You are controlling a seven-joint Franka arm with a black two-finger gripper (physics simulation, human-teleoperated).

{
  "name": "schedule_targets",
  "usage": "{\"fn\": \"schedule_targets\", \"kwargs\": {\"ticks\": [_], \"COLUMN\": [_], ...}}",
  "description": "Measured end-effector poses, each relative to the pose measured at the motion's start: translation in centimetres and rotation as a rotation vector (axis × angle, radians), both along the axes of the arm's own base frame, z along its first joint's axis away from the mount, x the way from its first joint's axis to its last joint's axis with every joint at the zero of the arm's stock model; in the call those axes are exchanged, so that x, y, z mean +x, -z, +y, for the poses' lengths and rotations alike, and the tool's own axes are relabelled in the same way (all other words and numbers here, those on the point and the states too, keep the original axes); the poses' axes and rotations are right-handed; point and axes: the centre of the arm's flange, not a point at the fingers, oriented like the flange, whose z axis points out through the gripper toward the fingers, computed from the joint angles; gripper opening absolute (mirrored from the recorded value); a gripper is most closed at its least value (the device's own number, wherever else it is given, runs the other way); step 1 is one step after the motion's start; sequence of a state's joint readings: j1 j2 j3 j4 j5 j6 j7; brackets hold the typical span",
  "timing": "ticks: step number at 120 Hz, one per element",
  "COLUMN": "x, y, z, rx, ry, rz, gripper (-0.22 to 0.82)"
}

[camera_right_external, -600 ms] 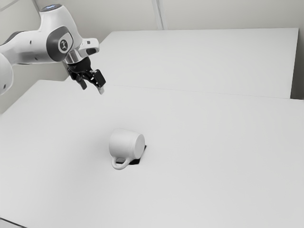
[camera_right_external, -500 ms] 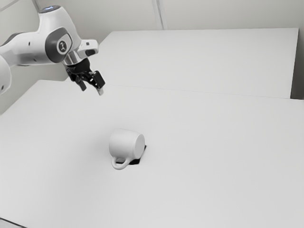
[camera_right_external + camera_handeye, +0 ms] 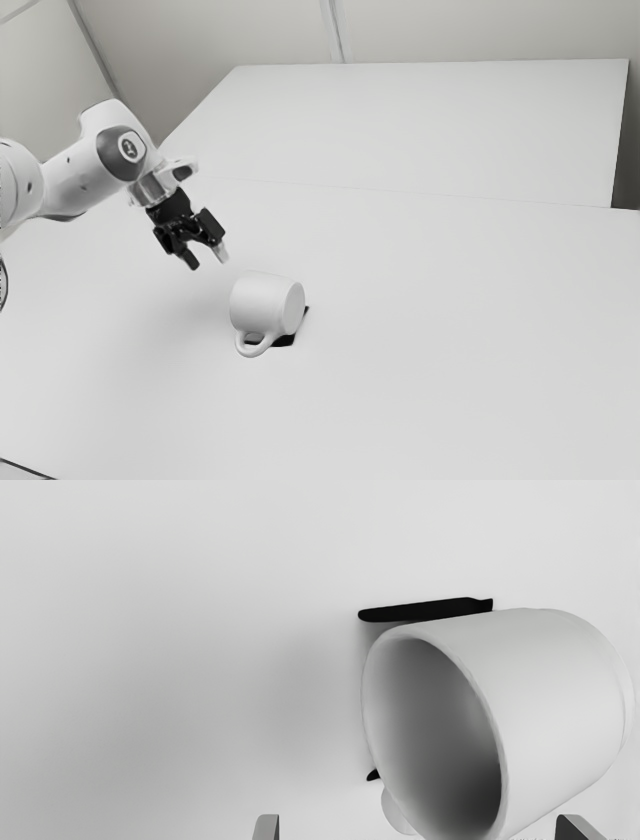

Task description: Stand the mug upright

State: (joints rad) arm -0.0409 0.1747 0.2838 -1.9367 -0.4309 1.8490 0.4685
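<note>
My gripper (image 3: pixel 207 260) is above the table (image 3: pixel 430 330) with its fingers (image 3: pixel 267 828) well apart and nothing clamped between them, near the mug (image 3: pixel 262 303), which lies on its side with its mouth (image 3: pixel 435 740) toward the exterior view's left and its handle (image 3: pixel 254 349) beside a dark patch (image 3: pixel 285 341). In the wrist view the mug sits off-centre, closer to one finger, so if I sink without shifting across, that fingertip could knock the rim or wall and roll it; a shallow pinch on that curved wall might slip as I tip it upright.
</note>
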Motion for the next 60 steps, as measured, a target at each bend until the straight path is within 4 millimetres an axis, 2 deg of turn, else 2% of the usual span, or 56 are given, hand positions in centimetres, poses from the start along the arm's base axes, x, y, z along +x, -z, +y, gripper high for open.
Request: {"fn": "schedule_targets", "kwargs": {"ticks": [11,22,38,60], "x": [-0.5,-1.4,-2.3,-2.6], "y": [2.7,4.5,5.6,6.1], "z": [0.5,0.3,0.1,-0.4], "rx": [-0.103,-0.201,-0.306,-0.390], "ry": [-0.024,-0.043,-0.065,-0.070], "rz": [0.040,0.061,0.056,0.030], "gripper": [0.60,0.60,0.60,0.60]}}
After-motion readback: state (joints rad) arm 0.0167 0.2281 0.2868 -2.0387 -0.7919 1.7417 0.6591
